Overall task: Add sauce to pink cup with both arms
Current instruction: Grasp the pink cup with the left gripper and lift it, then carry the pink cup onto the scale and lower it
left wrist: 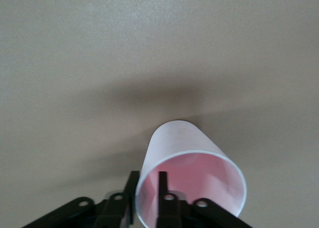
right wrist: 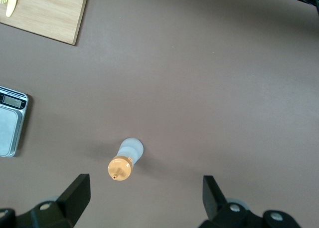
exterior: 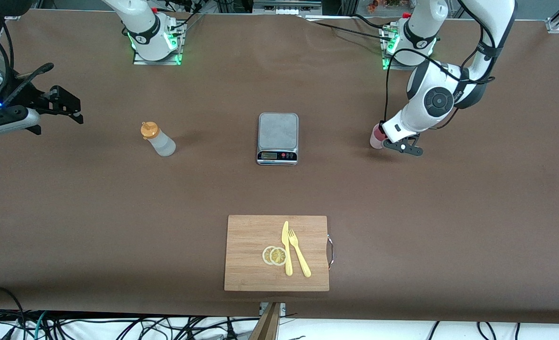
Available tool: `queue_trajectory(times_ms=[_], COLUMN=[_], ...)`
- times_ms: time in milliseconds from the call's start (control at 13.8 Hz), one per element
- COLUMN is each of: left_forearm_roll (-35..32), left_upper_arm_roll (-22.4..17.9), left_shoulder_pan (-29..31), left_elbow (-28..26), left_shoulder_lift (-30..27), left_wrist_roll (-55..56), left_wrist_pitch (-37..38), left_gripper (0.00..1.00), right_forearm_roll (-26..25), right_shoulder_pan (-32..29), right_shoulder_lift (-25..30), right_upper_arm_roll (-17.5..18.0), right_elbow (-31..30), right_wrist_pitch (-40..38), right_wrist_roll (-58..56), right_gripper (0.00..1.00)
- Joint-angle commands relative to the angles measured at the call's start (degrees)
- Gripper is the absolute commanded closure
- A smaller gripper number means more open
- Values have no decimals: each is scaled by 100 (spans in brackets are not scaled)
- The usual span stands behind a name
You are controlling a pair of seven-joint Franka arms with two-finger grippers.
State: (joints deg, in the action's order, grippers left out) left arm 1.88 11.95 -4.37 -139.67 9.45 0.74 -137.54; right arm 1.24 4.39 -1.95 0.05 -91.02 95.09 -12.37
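The brown worktop (exterior: pixel 402 212) carries all items. The wooden cutting board (exterior: pixel 251 255) lies at the edge nearest the front camera, bearing two lemon slices (exterior: pixel 275 255), a yellow knife (exterior: pixel 286 248) and a yellow fork (exterior: pixel 298 252) side by side. The grey scale (exterior: pixel 278 138) sits at mid-worktop, farther from the front camera than the board, its plate bare. The left arm (exterior: pixel 430 101) reaches down toward its own end of the worktop; the left end effector (exterior: pixel 387 139) is closed narrow on the rim of the pink cup (exterior: pixel 376 137), one finger (left wrist: pixel 162 193) inside the wall and the other outside, as the left wrist view shows. The cup stands on the worktop, well apart from the scale, toward the left arm's end. The right end effector (exterior: pixel 66 108) hangs in the air over the right arm's end of the worktop with its fingers spread wide and nothing between them; the right wrist view shows the sauce (right wrist: pixel 125 159) below it. The sauce (exterior: pixel 158 139) stands upright on the worktop, orange cap on top, well apart from the scale toward the right arm's end.
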Motion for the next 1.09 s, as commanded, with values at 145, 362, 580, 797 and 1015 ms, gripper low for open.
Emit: queue_trajectory(times_ms=[145,362,580,797,1015], left_forearm_roll=[-39,-30,40,49,41], left_upper_arm_roll=[88,281,728,1325,1477], left_shoulder_pan=[-55,-64,-117,-195,-835], left_elbow=[211,1071,1792,2810,3629], left_shoulder_lift=[-198,-155,82,582,1145], left_wrist_roll=[-3,58,670,1759,3060], left_wrist_pitch=[287,1227,1520,1975,2135], left_gripper=[100,100,100,100,100], right_forearm_roll=[96,96,96,105,253], right_shoulder_pan=[0,-9,-9,-26,-35], right_shoulder_lift=[-16,-16,-25,-25,-25], right_upper_arm_roll=[4,-4,-5,-13,-40], right_elbow=[94,94,94,94,94], right_wrist_pitch=[-52,-34,-25,-17,-17], right_wrist_roll=[15,15,15,15,15], right_gripper=[0,0,0,0,0])
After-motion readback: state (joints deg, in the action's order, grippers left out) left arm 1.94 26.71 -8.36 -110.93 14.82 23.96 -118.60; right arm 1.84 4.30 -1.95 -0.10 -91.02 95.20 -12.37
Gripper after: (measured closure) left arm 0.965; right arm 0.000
